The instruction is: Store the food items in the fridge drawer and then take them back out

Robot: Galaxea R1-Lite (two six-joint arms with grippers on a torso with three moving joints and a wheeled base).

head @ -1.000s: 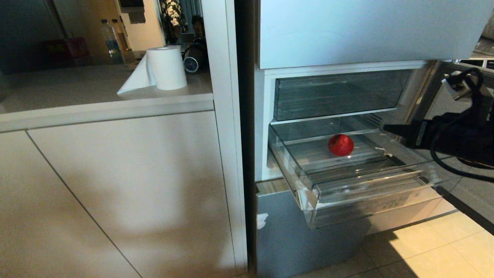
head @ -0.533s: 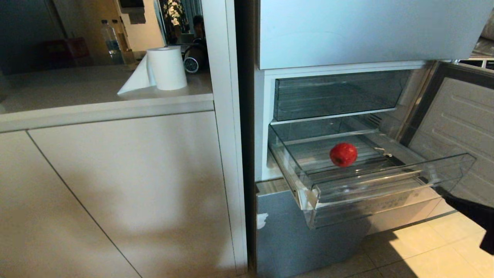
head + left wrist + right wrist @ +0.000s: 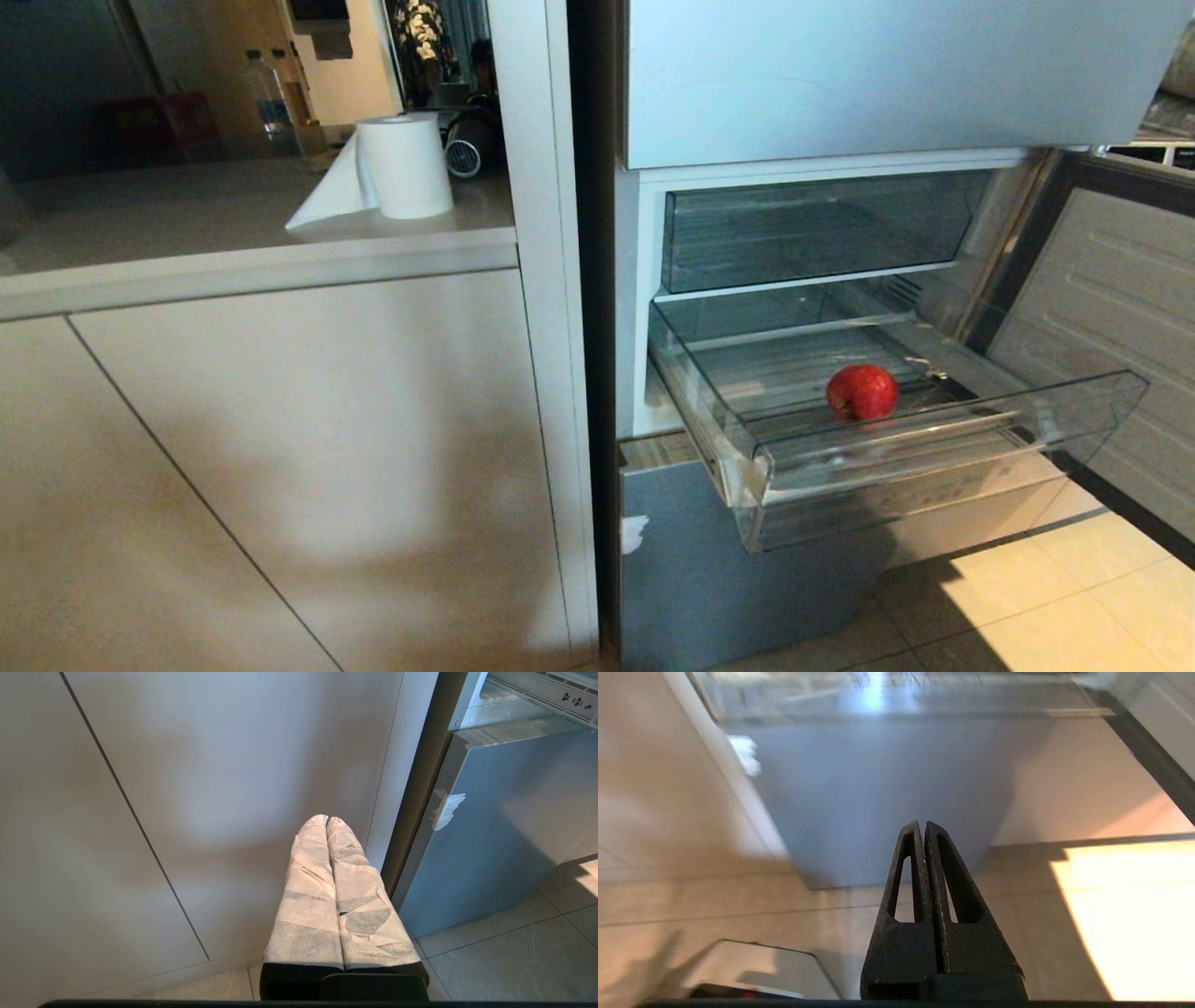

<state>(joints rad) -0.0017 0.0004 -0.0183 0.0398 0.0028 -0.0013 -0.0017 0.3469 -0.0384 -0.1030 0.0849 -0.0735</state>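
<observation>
Right gripper (image 3: 923,828), black fingers (image 3: 906,896) pressed together, above tiled floor (image 3: 1064,933), facing grey fridge panel (image 3: 878,788).

Paper towel roll (image 3: 404,166) on counter (image 3: 187,219), water bottle (image 3: 265,98) behind, tiled floor (image 3: 1074,607)

red fruit (image 3: 861,392) rolling forward towards the drawer's (image 3: 934,439) front wall, right arm gone from head view
</observation>
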